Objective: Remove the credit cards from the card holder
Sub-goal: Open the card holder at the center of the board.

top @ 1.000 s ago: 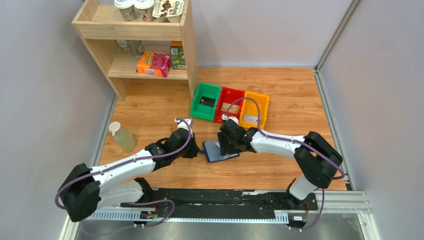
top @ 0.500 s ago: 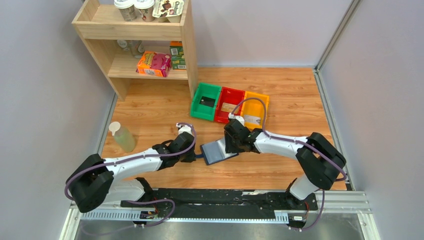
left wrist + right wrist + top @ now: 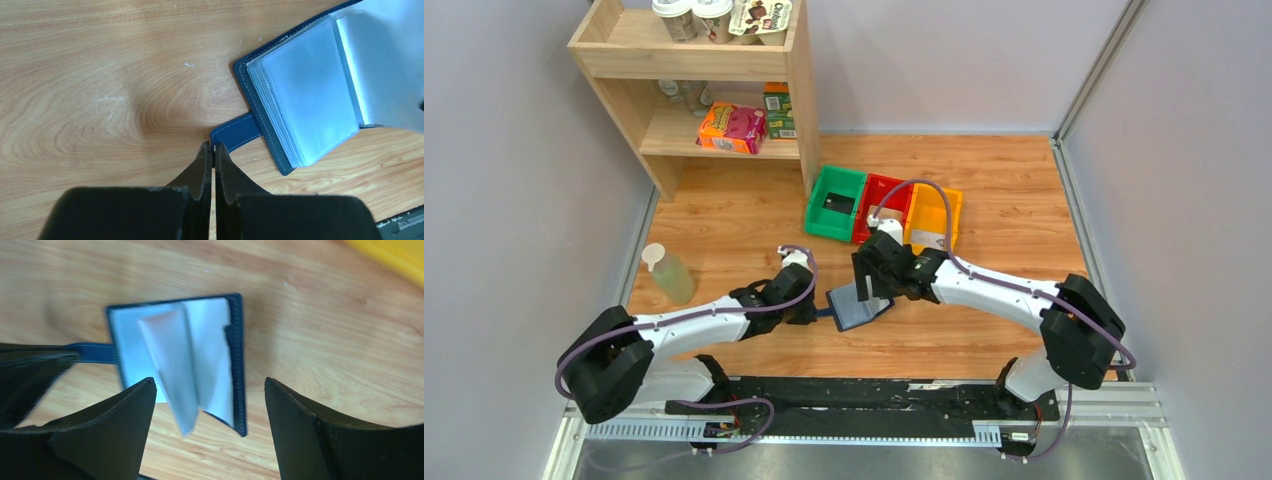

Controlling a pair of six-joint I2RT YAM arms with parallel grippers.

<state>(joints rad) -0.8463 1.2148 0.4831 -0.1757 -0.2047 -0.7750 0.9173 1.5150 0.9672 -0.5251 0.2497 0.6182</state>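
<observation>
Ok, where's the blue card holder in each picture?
Top view: the card holder lies open just below the middle of the picture.
Left wrist view: upper right, with its clear pockets showing.
Right wrist view: centre, with one page standing up.
Shared landmark: its blue strap, which sticks out toward the left gripper in every view.

Card holder (image 3: 856, 306) lies open on table (image 3: 724, 220), frame centre. Left gripper (image 3: 809, 308) just left of it, by its strap; right gripper (image 3: 869, 285) over its upper edge. Row of three bins (image 3: 865, 200) behind. Shelf unit (image 3: 694, 90) upper left, bottle (image 3: 667, 273) far left.
</observation>
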